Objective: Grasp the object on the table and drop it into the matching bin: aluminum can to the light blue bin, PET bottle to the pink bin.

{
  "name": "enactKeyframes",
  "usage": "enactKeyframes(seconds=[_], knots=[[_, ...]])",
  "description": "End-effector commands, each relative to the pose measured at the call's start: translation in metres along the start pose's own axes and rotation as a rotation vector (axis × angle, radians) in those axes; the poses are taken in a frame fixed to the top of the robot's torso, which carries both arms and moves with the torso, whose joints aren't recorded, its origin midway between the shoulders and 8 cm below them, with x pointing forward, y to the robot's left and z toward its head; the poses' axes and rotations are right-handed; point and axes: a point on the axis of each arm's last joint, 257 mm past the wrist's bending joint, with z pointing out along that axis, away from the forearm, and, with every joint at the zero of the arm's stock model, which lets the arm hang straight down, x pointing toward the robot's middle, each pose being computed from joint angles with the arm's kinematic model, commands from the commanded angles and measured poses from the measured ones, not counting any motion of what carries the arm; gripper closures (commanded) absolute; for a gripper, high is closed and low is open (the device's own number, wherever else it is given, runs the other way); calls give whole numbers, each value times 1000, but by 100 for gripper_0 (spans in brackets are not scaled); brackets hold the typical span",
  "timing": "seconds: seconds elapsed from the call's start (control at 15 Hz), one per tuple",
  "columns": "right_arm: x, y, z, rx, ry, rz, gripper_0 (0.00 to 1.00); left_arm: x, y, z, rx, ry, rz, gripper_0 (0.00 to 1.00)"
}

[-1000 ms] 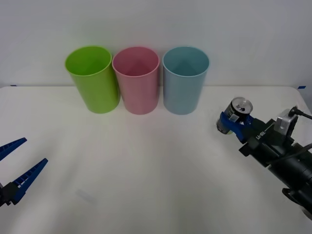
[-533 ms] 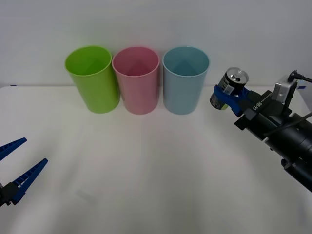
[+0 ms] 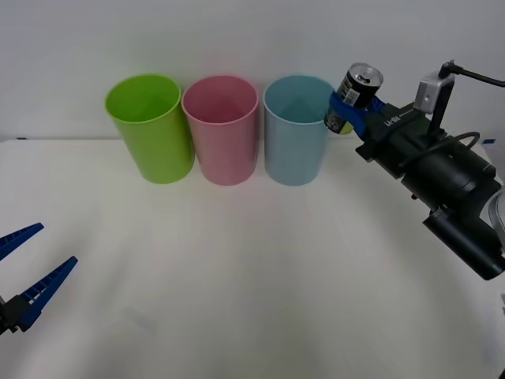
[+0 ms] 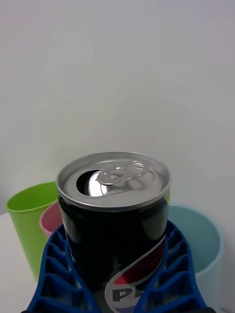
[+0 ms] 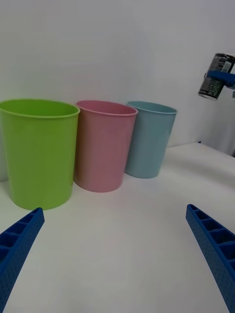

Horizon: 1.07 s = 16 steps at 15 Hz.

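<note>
My right gripper [image 3: 348, 105] is shut on the aluminum can [image 3: 354, 93], a small dark can with a silver pull-tab top [image 4: 113, 180]. It holds the can in the air, tilted, just right of the light blue bin [image 3: 298, 130] and higher than its rim. In the right wrist view blue fingers [image 4: 174, 274] clasp both sides of the can, with the light blue bin [image 4: 203, 244] behind. The pink bin [image 3: 222, 128] stands left of the blue one. My left gripper [image 3: 24, 264] is held open well above the table's left front. The can [image 5: 214, 77] also shows far off in the left wrist view.
A lime green bin [image 3: 150, 126] stands at the left end of the row, touching the pink bin. All three bins sit at the back of the white table [image 3: 237, 276], close to a plain wall. The right arm [image 3: 446, 185] reaches in from the right.
My right gripper has carried the can, already in the air, farther up and leftward, from beside the arm to a height above the light blue bin's rim. The left gripper stayed still.
</note>
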Motion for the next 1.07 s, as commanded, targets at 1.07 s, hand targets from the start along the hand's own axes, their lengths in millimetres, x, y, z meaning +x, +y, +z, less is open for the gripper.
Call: enactKeyframes(seconds=[1.07], knots=[[39, -49, 137, 174, 62, 19, 100, 0, 0, 0, 0, 0, 0, 0]])
